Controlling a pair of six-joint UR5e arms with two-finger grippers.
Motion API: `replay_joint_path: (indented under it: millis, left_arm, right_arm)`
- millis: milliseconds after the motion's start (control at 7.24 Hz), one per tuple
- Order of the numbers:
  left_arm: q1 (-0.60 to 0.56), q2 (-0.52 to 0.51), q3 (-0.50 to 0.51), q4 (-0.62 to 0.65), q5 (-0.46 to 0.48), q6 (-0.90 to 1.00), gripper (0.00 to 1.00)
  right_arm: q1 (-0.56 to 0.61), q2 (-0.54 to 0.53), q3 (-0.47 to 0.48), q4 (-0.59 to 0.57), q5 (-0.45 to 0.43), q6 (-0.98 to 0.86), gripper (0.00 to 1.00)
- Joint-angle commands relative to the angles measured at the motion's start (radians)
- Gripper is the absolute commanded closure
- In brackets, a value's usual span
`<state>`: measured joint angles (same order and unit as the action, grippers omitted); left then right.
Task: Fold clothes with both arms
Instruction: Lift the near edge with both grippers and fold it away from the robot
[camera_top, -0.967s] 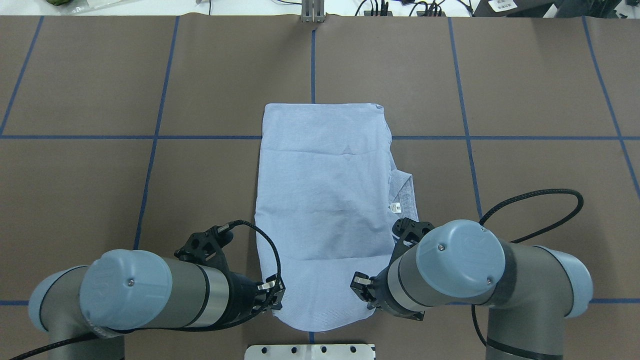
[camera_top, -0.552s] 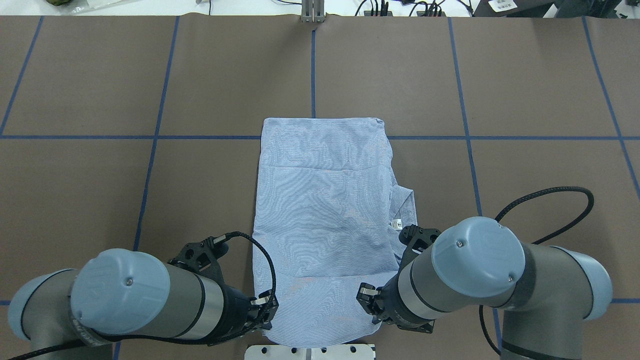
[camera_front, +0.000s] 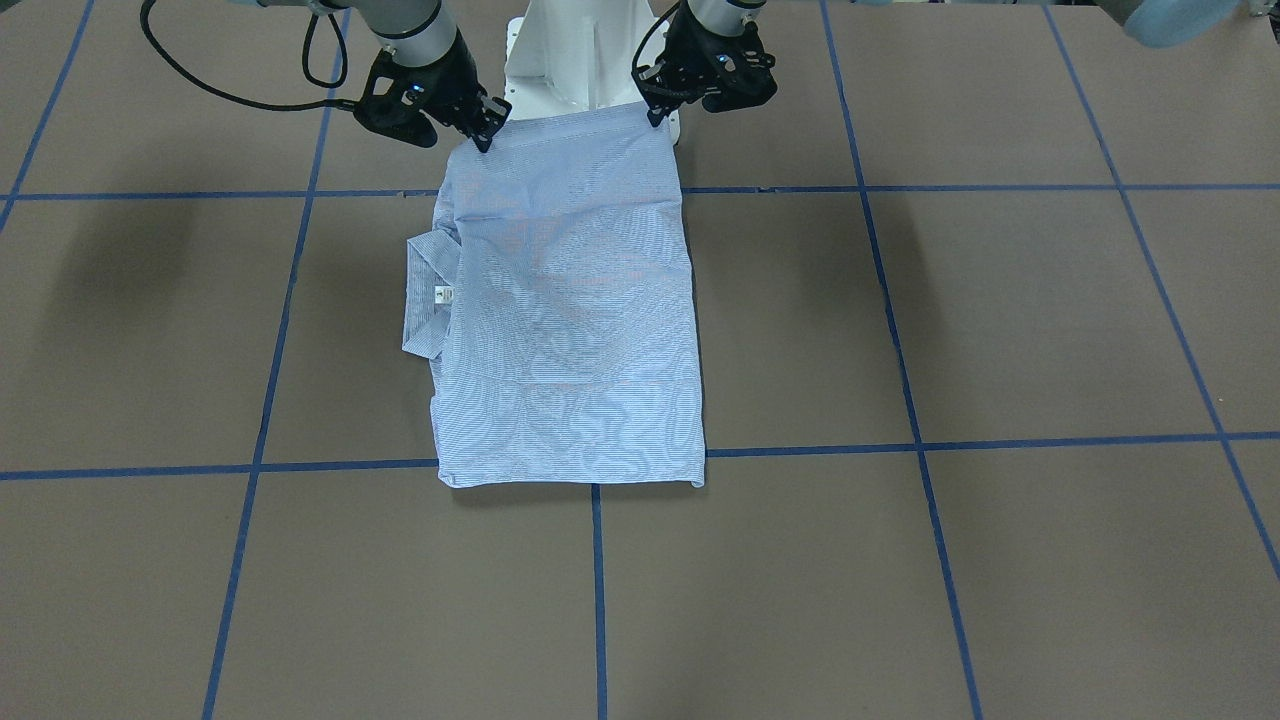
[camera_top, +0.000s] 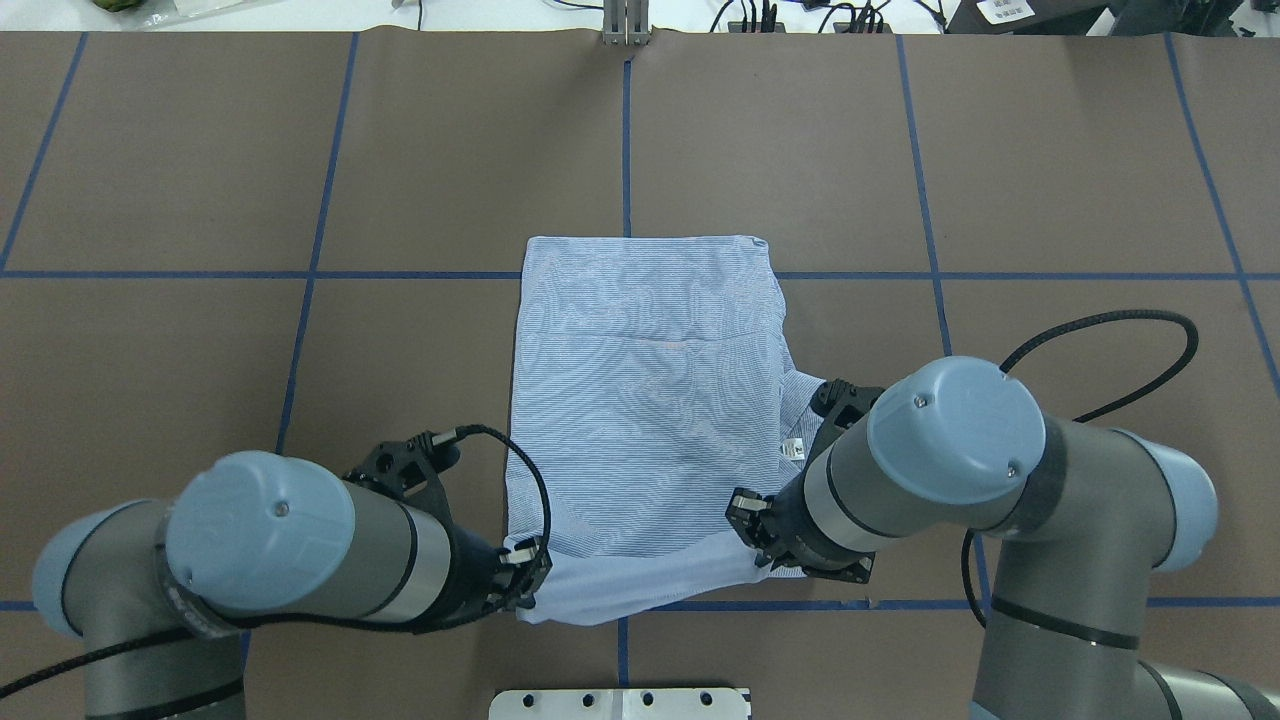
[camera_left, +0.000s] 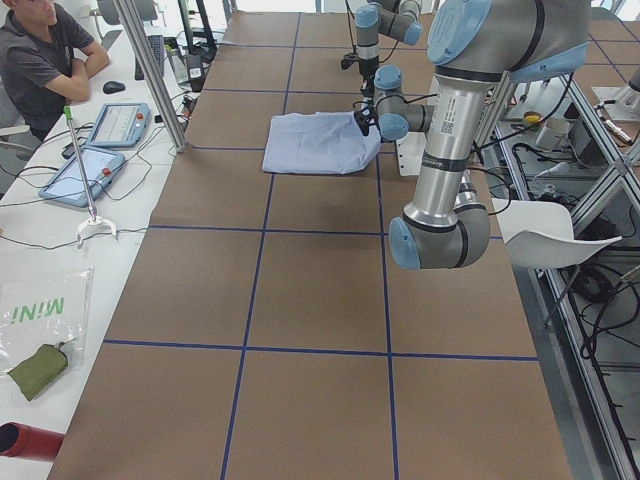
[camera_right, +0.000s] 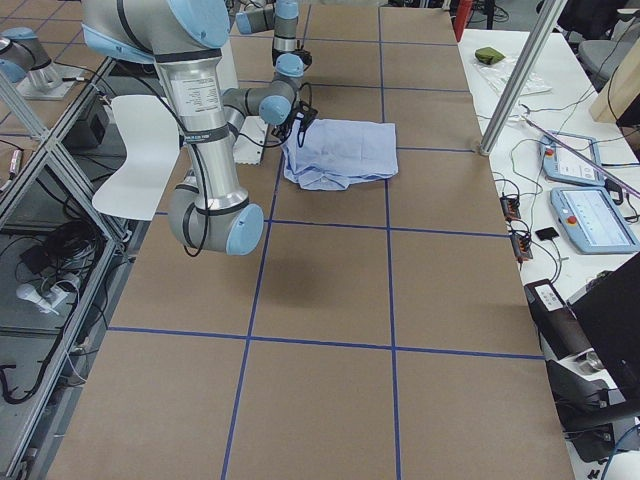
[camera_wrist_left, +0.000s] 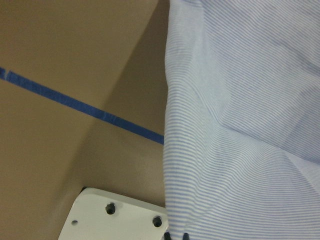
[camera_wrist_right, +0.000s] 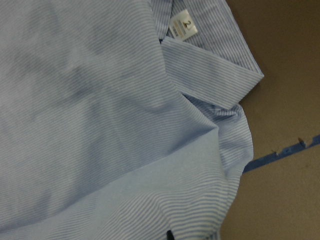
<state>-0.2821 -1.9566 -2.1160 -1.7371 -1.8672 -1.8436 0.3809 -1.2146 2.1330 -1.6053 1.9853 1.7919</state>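
The light blue striped shirt lies folded in a long strip in the middle of the table. Its collar with the white label sticks out on its right side. My left gripper is shut on the shirt's near left corner. My right gripper is shut on the near right corner. The near hem hangs raised between them. In the front-facing view the left gripper and right gripper pinch the two corners of the shirt. The right wrist view shows the label.
The white pedestal plate sits just behind the hem at the near edge, also in the left wrist view. Blue tape lines grid the brown table. A person and tablets are at a side bench.
Both grippers first drew the near hem back towards the pedestal. They have since carried it, raised, forward away from the robot. The right arm has gone further than the left.
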Motion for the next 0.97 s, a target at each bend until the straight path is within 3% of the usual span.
replay_joint_path:
  millis: [0, 276, 552, 829]
  left_arm:
    - [-0.125, -0.036, 0.004, 0.002, -0.050, 0.088, 1.00]
    - [-0.244, -0.076, 0.019, -0.004, -0.102, 0.139, 1.00]
    - [-0.301, -0.140, 0.138, -0.021, -0.102, 0.213, 1.00]
    - [-0.336, -0.153, 0.242, -0.132, -0.102, 0.219, 1.00]
  right_arm:
    - [0.091, 0.044, -0.036, -0.002, 0.001, -0.046, 1.00]
    - [0.166, 0.098, -0.077, -0.002, -0.002, -0.098, 1.00]
    - [0.239, 0.156, -0.131, -0.002, -0.003, -0.149, 1.00]
    - [0.282, 0.228, -0.186, -0.002, -0.005, -0.161, 1.00]
